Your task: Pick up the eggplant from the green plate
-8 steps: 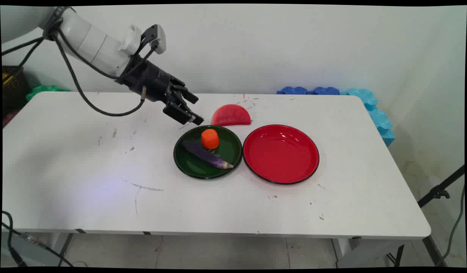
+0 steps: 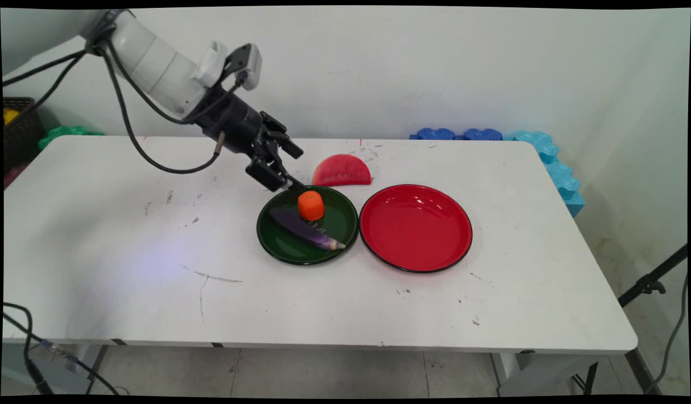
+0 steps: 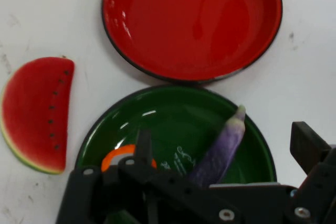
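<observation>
Since half a second ago my gripper (image 2: 289, 168) has shifted right and a little up, its tips now over the far rim of the green plate (image 2: 278, 247); no writing shows that I can read; my fingers are apart; an orange carrot piece (image 2: 311, 205) stands on that plate just below and beside my fingertips, and a purple eggplant (image 2: 306, 229) lies slantwise in front of it; a watermelon slice (image 2: 342, 170) rests on the table (image 2: 127, 235) just right of my hand, behind the plates; a red plate (image 2: 415, 227) sits beside the green one, rims nearly touching.
</observation>
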`<action>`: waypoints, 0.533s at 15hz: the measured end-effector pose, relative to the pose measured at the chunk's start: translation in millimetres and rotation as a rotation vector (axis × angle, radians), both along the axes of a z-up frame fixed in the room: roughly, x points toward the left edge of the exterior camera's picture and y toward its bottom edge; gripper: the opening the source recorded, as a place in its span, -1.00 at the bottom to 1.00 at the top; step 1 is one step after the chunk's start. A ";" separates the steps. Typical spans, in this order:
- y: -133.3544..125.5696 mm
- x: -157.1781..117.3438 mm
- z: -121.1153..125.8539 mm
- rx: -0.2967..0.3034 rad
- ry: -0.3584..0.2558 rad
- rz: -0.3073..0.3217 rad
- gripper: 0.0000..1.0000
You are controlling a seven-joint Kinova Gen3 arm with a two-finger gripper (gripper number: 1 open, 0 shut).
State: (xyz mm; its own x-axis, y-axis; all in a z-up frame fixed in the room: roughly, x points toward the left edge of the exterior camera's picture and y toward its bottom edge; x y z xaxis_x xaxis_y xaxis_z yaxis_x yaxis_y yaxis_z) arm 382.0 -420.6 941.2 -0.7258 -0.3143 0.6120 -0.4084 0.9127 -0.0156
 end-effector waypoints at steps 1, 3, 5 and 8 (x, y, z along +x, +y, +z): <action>-2.5 -1.8 -2.9 0.000 -0.015 -0.024 1.00; -6.7 -5.5 -10.5 0.004 -0.049 -0.078 1.00; -11.1 -10.6 -21.1 0.011 -0.088 -0.140 1.00; -18.1 -16.8 -35.7 0.012 -0.140 -0.217 1.00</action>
State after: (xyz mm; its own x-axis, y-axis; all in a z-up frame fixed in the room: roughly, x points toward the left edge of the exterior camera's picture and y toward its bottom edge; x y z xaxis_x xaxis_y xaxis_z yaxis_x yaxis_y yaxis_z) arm 365.2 -438.7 905.4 -0.8545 -0.1482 0.4979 -0.1974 0.9792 -0.0473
